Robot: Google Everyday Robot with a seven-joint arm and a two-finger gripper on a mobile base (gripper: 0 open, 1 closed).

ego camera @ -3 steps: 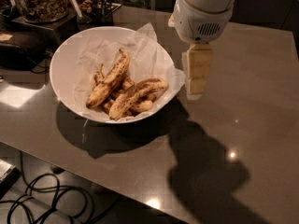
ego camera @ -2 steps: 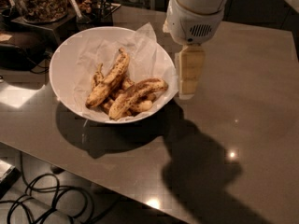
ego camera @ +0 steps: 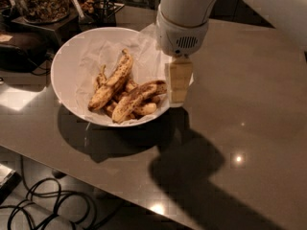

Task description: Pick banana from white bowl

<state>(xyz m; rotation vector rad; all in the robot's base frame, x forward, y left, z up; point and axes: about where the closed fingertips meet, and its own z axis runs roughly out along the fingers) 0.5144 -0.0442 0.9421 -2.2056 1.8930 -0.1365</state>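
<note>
The banana [ego camera: 136, 100] lies in the white bowl [ego camera: 67, 61] on the desk [ego camera: 249, 128], among other pieces. The gripper [ego camera: 178, 96] hangs at the bowl's right rim, just beside the banana's end; open or closed, I cannot tell.

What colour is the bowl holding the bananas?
Glossy white bowl, white paper lining; the camera view shows it best. The gripper hangs at its rim.

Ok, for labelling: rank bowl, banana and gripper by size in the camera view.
1. White bowl.
2. Banana and gripper, which hangs at the bowl's right rim: similar; the gripper looks nearer the camera, so unranked.
</note>
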